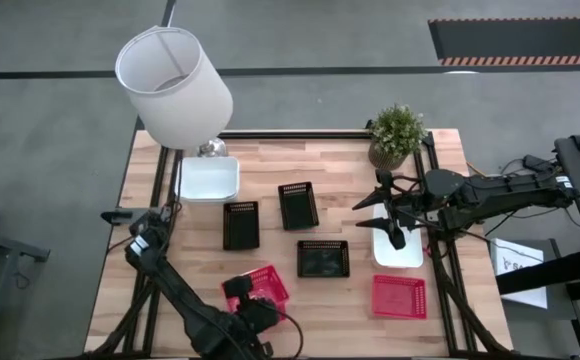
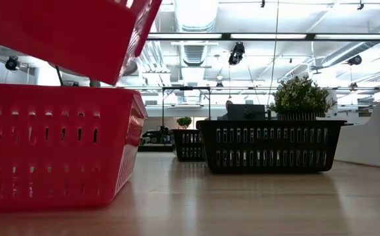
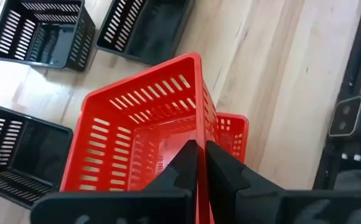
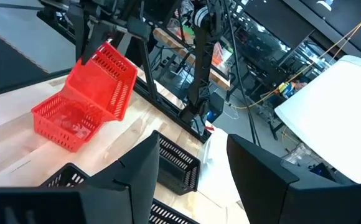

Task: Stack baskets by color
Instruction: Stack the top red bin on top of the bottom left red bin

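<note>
My left gripper [image 1: 242, 302] is at the table's near edge, shut on a red basket [image 3: 143, 124] that hangs tilted over a second red basket [image 2: 52, 147] standing on its base on the table. A third red basket [image 1: 398, 296] sits at the near right. Three black baskets [image 1: 240, 224] [image 1: 298, 205] [image 1: 322, 258] stand apart in the middle. One white basket [image 1: 208, 178] lies at the far left. Another white basket [image 1: 398, 245] lies on the right, with my right gripper [image 1: 395, 215] open and level above it. My left gripper pinches one side wall of the red basket at its rim [image 3: 198, 134], with one finger inside the basket and one outside. The fingers slant downward from the table's near side. The basket is lifted, tilted with its open side turned up and sideways [image 4: 109, 78], above the other red basket.
A white lampshade [image 1: 175, 85] stands over the far left corner, and a potted plant [image 1: 397, 135] at the far right. Bare wood shows between the black baskets and the near edge [image 1: 330, 320].
</note>
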`<state>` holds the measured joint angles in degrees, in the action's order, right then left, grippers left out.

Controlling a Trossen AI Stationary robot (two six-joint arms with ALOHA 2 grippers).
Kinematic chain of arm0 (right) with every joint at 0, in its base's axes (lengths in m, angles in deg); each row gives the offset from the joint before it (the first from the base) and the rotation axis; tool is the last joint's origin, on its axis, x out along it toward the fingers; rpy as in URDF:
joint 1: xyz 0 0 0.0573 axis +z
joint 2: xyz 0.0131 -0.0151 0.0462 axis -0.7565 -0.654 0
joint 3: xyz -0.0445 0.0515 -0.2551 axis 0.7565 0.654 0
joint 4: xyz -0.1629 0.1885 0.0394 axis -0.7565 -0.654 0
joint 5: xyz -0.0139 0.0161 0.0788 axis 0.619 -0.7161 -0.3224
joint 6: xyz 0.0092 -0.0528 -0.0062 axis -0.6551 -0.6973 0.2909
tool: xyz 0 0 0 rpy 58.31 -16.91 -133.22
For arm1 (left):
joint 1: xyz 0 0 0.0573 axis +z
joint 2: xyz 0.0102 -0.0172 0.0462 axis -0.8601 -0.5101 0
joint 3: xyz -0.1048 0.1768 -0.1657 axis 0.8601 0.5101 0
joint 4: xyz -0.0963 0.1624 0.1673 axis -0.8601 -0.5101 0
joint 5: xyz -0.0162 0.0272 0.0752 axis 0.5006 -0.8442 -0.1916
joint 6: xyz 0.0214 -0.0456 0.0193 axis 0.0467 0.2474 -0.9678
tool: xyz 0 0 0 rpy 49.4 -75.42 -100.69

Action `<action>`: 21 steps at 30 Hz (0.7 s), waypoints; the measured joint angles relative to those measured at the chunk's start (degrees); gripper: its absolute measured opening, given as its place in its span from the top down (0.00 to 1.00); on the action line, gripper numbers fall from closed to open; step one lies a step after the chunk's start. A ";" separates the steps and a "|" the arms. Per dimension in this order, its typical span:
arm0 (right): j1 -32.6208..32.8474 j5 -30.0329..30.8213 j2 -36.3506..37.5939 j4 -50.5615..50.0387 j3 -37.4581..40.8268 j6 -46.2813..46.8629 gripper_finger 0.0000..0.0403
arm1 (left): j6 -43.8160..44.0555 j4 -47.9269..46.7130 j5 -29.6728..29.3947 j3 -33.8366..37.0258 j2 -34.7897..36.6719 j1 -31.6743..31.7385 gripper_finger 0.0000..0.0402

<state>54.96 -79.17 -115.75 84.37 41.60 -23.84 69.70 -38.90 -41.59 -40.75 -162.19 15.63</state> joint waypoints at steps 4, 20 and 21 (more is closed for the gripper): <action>0.00 0.00 0.00 0.03 0.00 0.04 0.55 | 0.28 -0.09 -0.19 0.28 0.00 -0.87 1.00; 0.00 1.13 -1.33 0.30 0.02 0.24 0.55 | -11.36 3.23 -6.98 4.24 -0.70 -3.26 1.00; 0.00 1.16 -1.40 0.34 0.02 0.24 0.55 | -12.59 3.86 -7.26 4.87 -0.70 -3.47 1.00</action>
<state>54.96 -78.02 -117.15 84.70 41.62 -23.60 57.11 -35.04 -48.86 -35.88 -162.89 12.16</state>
